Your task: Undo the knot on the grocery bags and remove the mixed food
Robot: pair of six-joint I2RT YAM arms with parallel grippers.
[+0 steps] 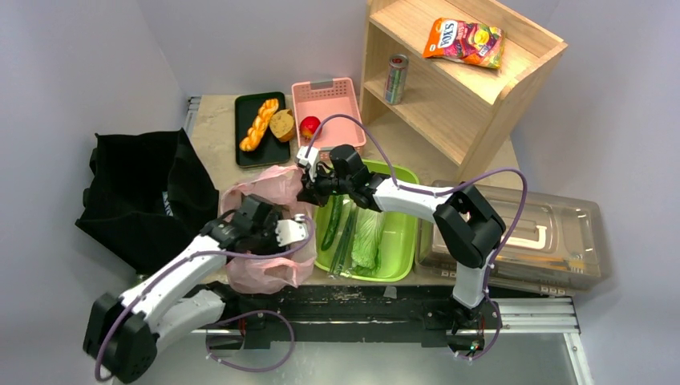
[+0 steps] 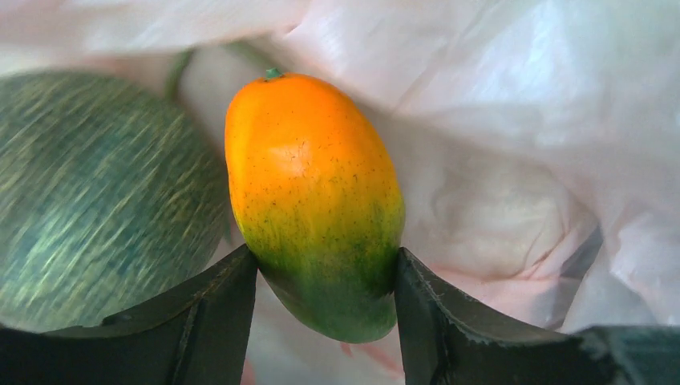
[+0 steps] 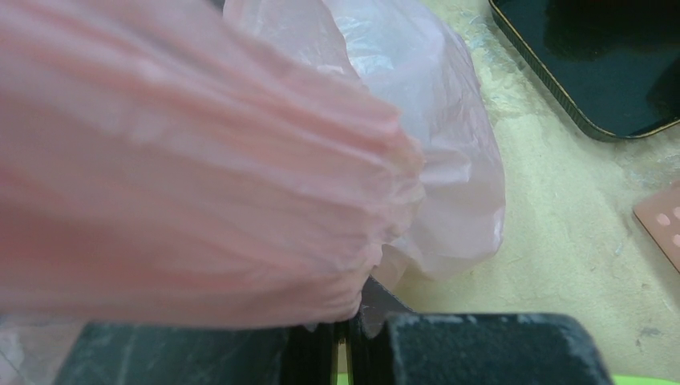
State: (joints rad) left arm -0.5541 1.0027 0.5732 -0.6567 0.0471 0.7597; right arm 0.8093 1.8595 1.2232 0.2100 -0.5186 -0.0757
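One pink bag (image 1: 261, 273) sits at the surface's near edge. Inside it, the left hand (image 2: 325, 258) clamps one orange-green fruit (image 2: 313, 192) beside one green melon (image 2: 96, 200); the right hand (image 3: 345, 322) pinches bunched bag plastic.

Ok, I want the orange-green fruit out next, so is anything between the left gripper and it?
Nothing visible does. The left gripper has a finger against each side of the orange-green fruit inside the pink bag. The dark green round fruit lies beside it, not between. The right gripper pinches the bag's plastic.
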